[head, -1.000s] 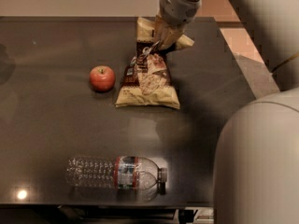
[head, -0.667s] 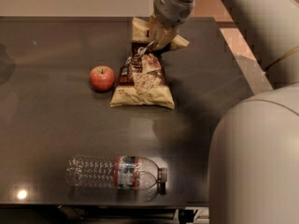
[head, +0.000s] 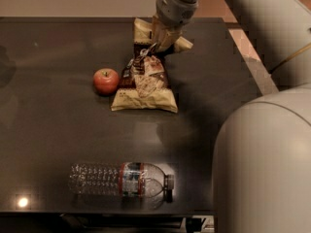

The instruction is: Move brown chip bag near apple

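Observation:
The brown chip bag (head: pixel 145 85) lies on the dark table (head: pixel 53 130), its cream-tan near end towards me and its far end under my gripper. My gripper (head: pixel 156 46) comes down from the top and is opening to let go of the bag's far upper part. The small red apple (head: pixel 106 80) sits just left of the bag, a narrow gap from its left edge. The bag's far end is partly hidden by the gripper.
A clear plastic water bottle (head: pixel 121 178) lies on its side near the table's front edge. My arm and pale body (head: pixel 265 164) fill the right side. The table's right edge (head: pixel 248 62) runs well to the right of the bag.
My gripper has moved a little to the left with the bag, and the bag now lies closer to the apple. The apple and the bottle have not moved.

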Controlling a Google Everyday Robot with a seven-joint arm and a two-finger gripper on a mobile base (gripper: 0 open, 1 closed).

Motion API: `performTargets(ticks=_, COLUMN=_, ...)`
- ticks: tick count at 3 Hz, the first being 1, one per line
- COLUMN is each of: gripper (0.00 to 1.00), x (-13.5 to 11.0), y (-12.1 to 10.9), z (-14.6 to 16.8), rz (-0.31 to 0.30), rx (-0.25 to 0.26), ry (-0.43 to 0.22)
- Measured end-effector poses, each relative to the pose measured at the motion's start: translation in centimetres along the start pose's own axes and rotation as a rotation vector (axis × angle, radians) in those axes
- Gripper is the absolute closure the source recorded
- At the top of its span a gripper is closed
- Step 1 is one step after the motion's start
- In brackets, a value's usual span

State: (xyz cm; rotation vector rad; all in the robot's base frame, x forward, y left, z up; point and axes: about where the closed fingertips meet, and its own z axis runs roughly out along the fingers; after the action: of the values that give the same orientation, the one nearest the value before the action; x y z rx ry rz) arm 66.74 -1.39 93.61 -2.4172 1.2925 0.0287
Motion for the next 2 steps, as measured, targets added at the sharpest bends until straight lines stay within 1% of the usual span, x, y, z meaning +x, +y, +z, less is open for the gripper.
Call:
performTargets(ticks=1, gripper=0.13, x=-0.01, y=-0.47, z=0.33, rz=-0.001, rx=0.013, ry=-0.001)
performTargets(ticks=2, gripper=0.00, x=-0.03, y=-0.86, z=0.65, rz=-0.001, rx=0.023, ry=-0.002)
